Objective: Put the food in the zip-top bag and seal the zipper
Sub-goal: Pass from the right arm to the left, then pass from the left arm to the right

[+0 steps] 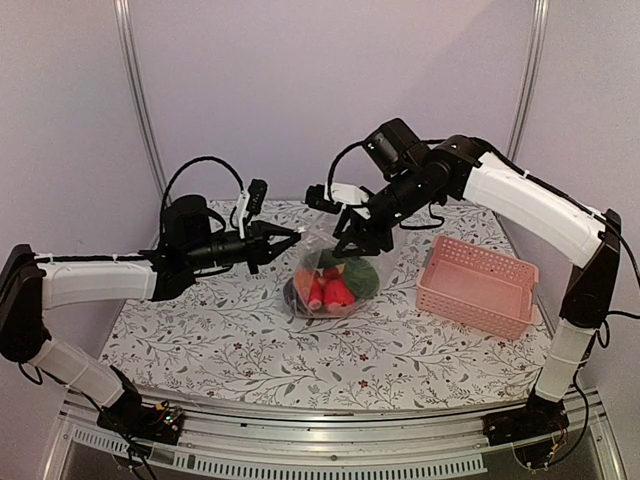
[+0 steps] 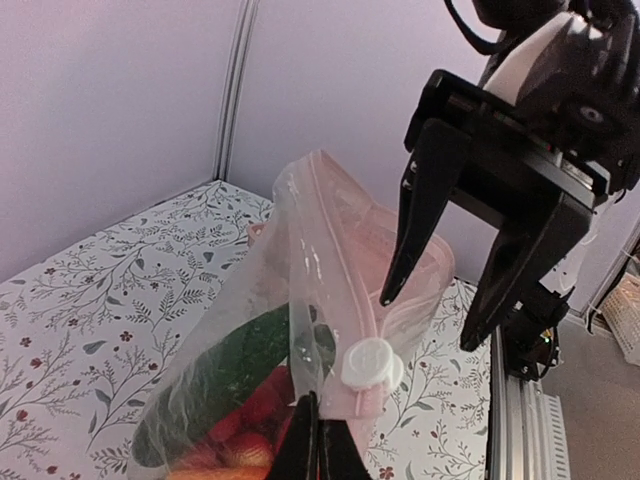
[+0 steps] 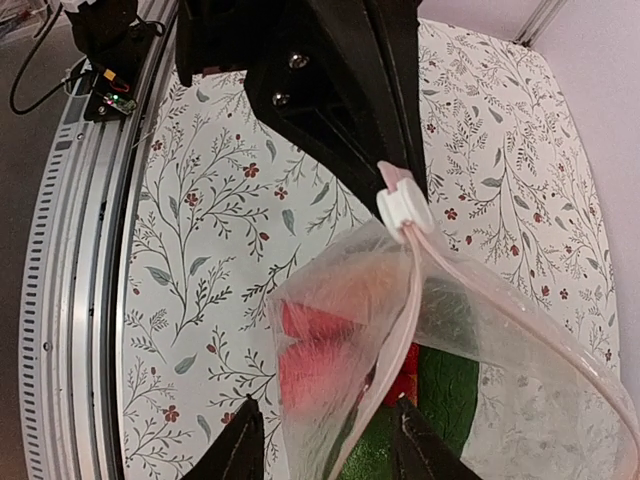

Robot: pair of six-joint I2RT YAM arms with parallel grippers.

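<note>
The left hand point(image 2: 318, 447) is clenched on the zipper point(image 3: 404, 310) beside its white slider point(image 2: 372, 365), while the right hand point(image 3: 325, 440), released, straddles the food-filled zip-top bag point(image 1: 335, 275).

- White tubular left arm point(image 1: 95, 280) with black joints and a looping black cable point(image 1: 203, 159).
- White-shelled right arm point(image 1: 530, 200), black wrist.
- Matte black right pincer point(image 2: 430, 318), long tapered fingers point(image 2: 425, 200).

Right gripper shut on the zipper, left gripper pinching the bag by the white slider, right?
No: the right gripper is open astride the zipper, not shut, as the left wrist view shows. The left gripper does pinch the bag by the white slider.
</note>
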